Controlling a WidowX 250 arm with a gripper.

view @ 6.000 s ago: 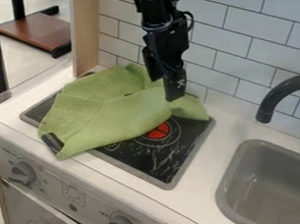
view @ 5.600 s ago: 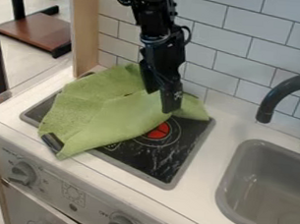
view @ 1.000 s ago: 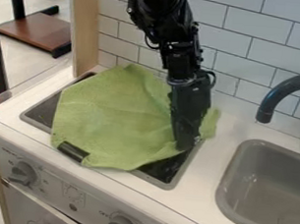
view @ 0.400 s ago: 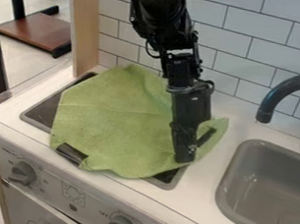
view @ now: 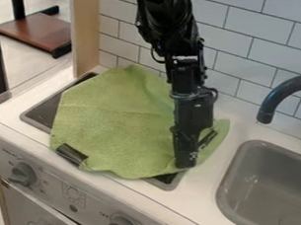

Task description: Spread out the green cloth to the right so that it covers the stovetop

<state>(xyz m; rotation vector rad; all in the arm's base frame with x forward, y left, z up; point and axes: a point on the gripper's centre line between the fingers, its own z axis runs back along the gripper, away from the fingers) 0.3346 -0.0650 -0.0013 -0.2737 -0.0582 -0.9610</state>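
One green cloth, spread over most of the black cooktop, mainly left of the gripper, with a bit to its right. Gripper points down at the cloth's right part, fingers apart, green showing between; no clear grip on it, can't tell how firmly the tips touch. Dark strip on cloth edge, left and nearer the camera than gripper. Gray sink right of gripper, black faucet farther back right.
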